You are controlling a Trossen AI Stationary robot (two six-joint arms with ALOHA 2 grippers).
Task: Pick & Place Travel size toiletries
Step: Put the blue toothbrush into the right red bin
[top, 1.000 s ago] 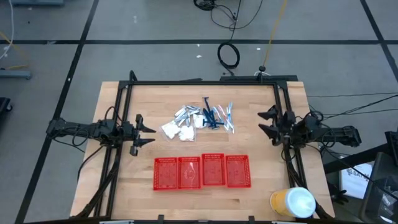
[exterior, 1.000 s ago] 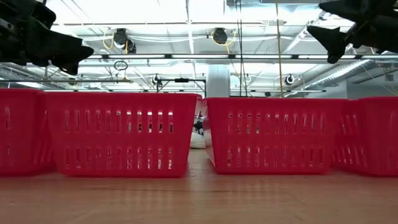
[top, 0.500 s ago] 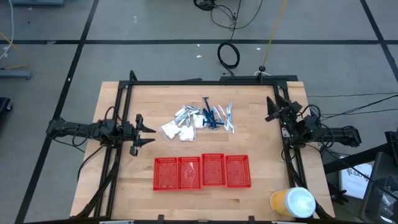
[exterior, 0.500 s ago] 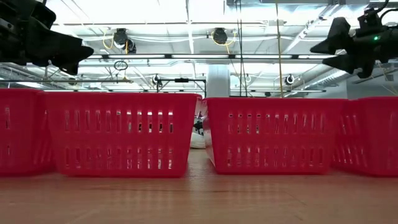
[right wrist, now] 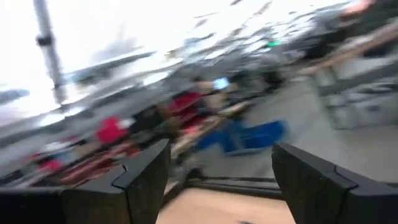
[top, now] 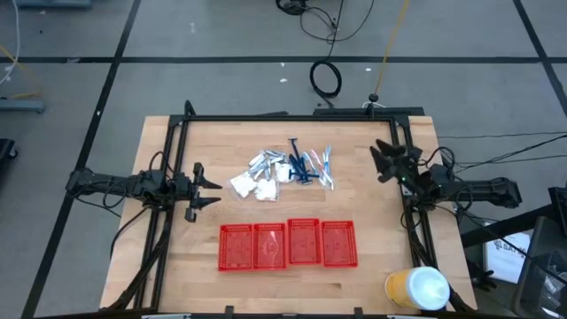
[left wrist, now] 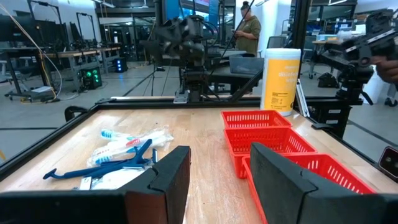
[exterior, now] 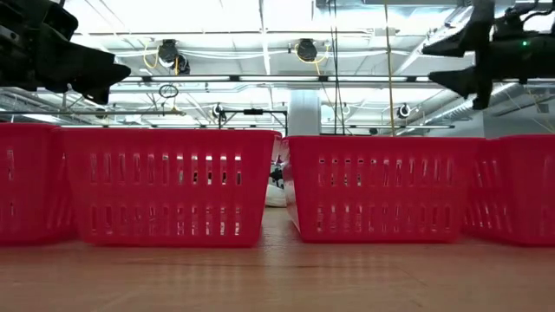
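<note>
Toiletries: all heaped mid-table, none sorted. Red baskets: apparently unfilled. Left claw, right claw: both spread, grasping nothing.

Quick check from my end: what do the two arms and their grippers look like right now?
Both arms are dark, nearly black, jointed units with loose black cables trailing along them. The left gripper ends in two short black pointed fingers; in its wrist view the fingers are flat, blocky black slabs. The right gripper has the same black two-finger fork, with a small green light on the arm just behind it.
</note>
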